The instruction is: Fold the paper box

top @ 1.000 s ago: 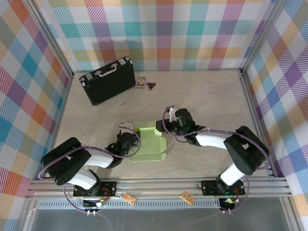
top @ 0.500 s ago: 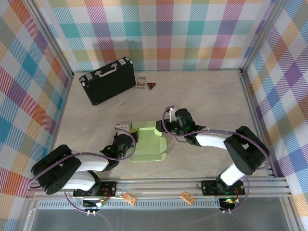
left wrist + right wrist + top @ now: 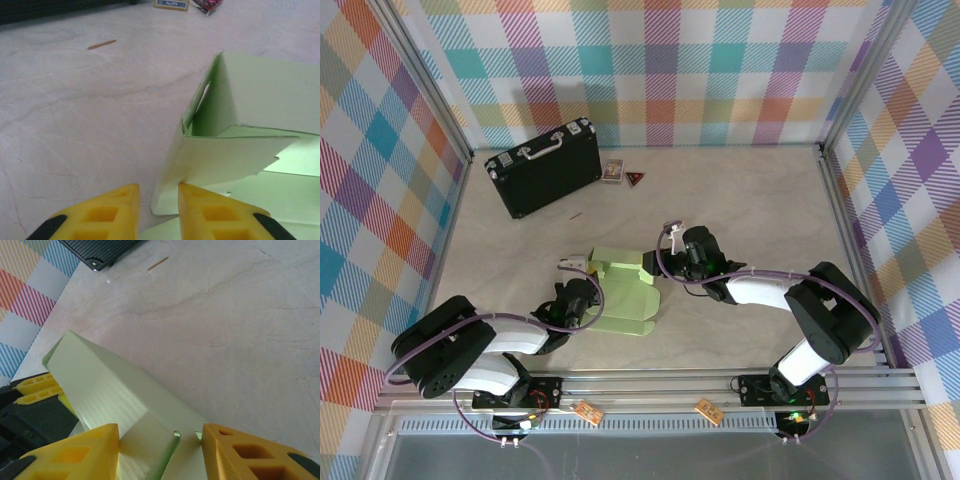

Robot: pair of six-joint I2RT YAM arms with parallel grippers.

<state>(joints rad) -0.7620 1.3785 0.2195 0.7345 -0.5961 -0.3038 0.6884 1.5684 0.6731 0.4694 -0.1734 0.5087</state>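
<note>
Since a second ago the left arm has shifted left, the left gripper (image 3: 158, 196) has narrowed, and the paper box (image 3: 625, 295) has slid slightly leftward on the veined beige counter (image 3: 760, 210). The box, thin matte pale-green card, lies mid-counter between both arms: a flat panel with upright walls meeting at a crisp creased corner. A flap corner sits in the left gripper's slim gap; whether it pinches is unclear. The right gripper (image 3: 160, 436), with chunky yellow wedge fingers, straddles the box's long raised wall.
</note>
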